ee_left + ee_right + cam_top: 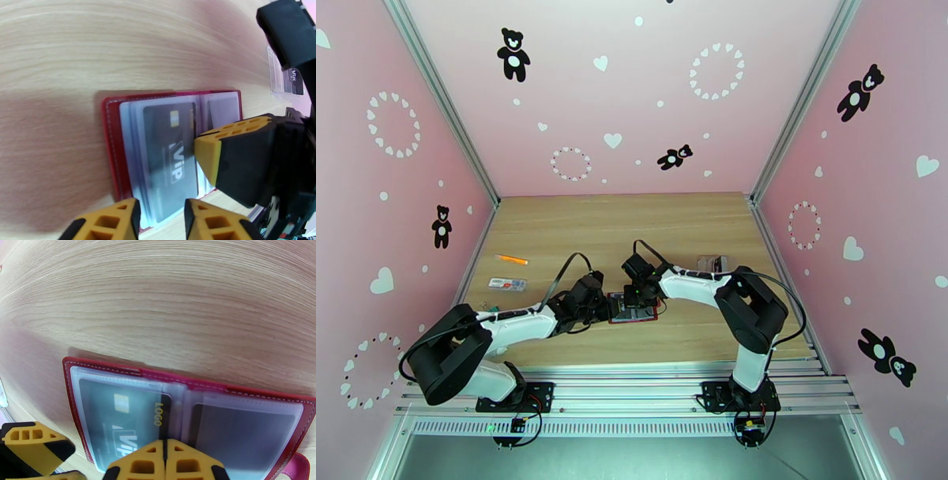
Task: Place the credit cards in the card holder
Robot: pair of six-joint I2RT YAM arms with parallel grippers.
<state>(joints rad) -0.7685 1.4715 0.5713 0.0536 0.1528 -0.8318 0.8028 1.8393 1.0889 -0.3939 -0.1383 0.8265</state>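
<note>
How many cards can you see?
3. A VIP card sits in one sleeve of the red card holder. A dark card is in the sleeve beside it. A third card, also marked VIP, is in the clear case. More may hide underneath.

A: Ahead of the jaws, a pale wooden table top (632,225), evenly lit.
B: Pink walls (632,110) close it in on three sides: black teddy bears (513,54), white hearts (612,140), heart rings (716,71). Aluminium posts (446,110) in both far corners.
A: Behind the jaws, grooved metal rails (632,391).

White-and-black arms (513,322) carry black cables (559,278) and yellow pincer fingers (142,465)
</note>
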